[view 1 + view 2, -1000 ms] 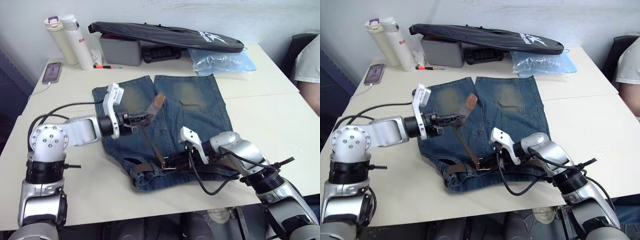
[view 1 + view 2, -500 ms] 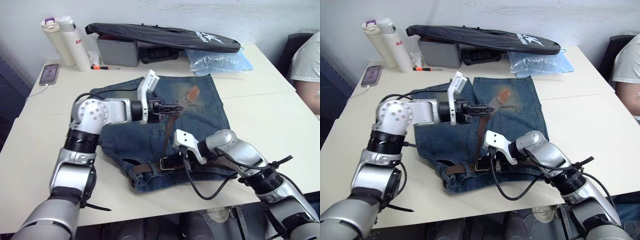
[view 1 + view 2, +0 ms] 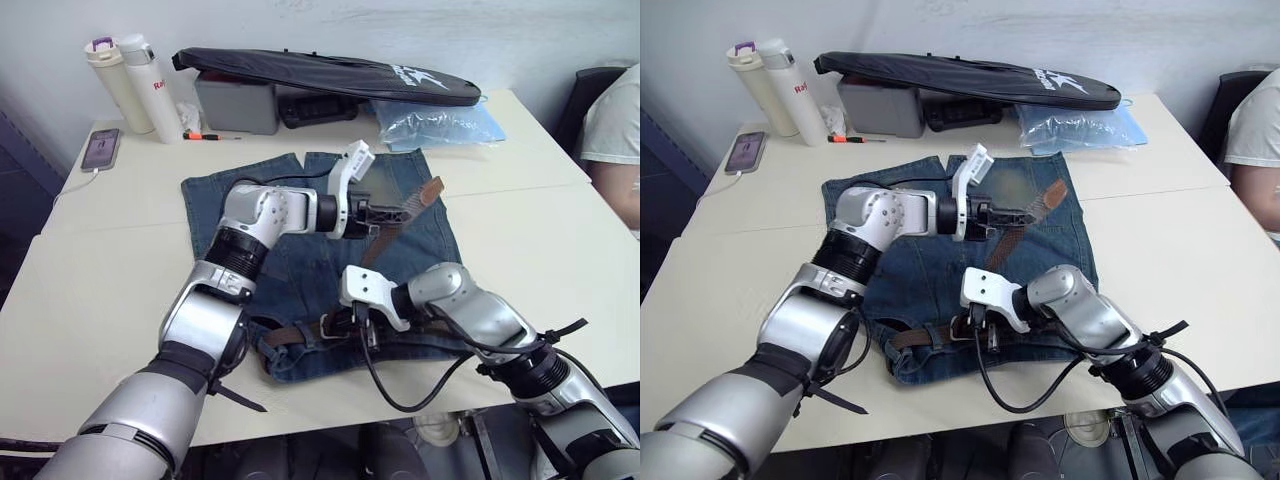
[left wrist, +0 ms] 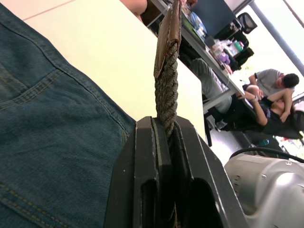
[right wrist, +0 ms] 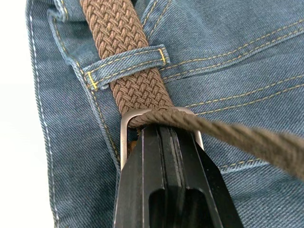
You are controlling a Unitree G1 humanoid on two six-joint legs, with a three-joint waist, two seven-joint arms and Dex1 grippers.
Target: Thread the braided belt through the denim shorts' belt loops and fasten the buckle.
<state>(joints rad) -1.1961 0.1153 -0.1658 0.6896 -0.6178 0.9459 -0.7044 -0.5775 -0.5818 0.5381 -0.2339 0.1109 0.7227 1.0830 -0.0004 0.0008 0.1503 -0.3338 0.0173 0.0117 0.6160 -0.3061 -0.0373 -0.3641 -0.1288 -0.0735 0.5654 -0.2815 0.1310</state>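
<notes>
A pale table holds the denim shorts, spread flat with the waistband toward the robot and the legs pointing away. Along the far edge lie a long black bag on a grey box, with a clear blue plastic bag to the right of the box, two bottles and a phone. A person's sleeve shows at the right edge.

The braided belt runs along the waistband, then rises off the cloth as a free length slanting up and away over the right leg. The left gripper reaches across over the shorts and is clamped on this free length short of its tip; in the left wrist view the woven strap is pinched between the closed fingers, and its darker leather end sticks up beyond them, clear of the denim.

The right gripper sits low at the waistband, fingers closed together on the buckle. In the right wrist view the silver frame lies flat on the denim right at the fingertips, the strap passes under one of the belt loops just past it, and the free length comes out over the frame and runs off to the side
</notes>
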